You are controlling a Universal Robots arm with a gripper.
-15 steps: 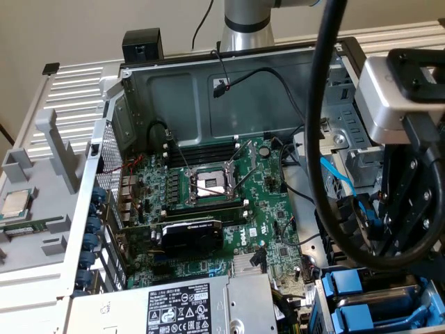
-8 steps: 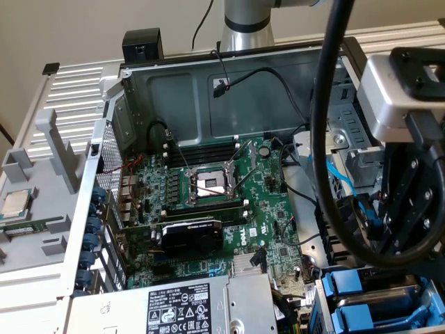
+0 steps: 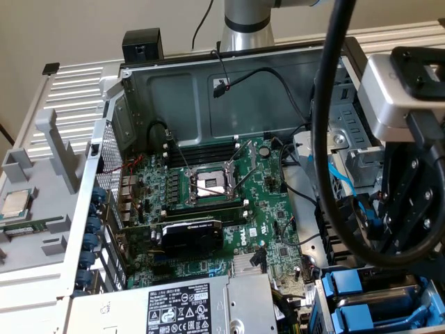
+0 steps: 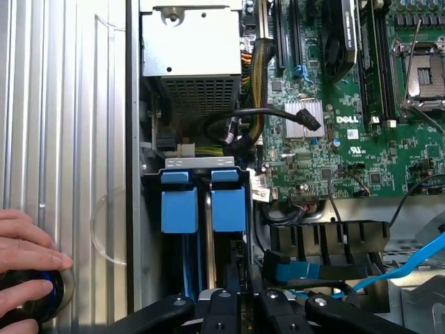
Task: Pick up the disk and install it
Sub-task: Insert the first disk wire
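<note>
The disk (image 4: 228, 209) sits edge-up in the drive bay at the case's corner, showing the bright blue tab of its carrier; in the exterior view it (image 3: 345, 284) is low on the right. My gripper (image 4: 240, 275) hangs just above that slot, its black fingers drawn together over the carrier's rail. In the exterior view the gripper (image 3: 381, 226) hovers over the bay with thick black cables looping around it. Whether the fingers pinch the carrier or only rest over it, I cannot tell.
A second blue carrier (image 4: 179, 209) stands in the neighbouring slot. The grey power-supply box (image 4: 191, 42) lies beside the bay, the green motherboard (image 4: 375, 139) beyond. Blue and black cables (image 4: 410, 264) cross near the gripper. A person's hand (image 4: 24, 257) rests on a black knob outside the case.
</note>
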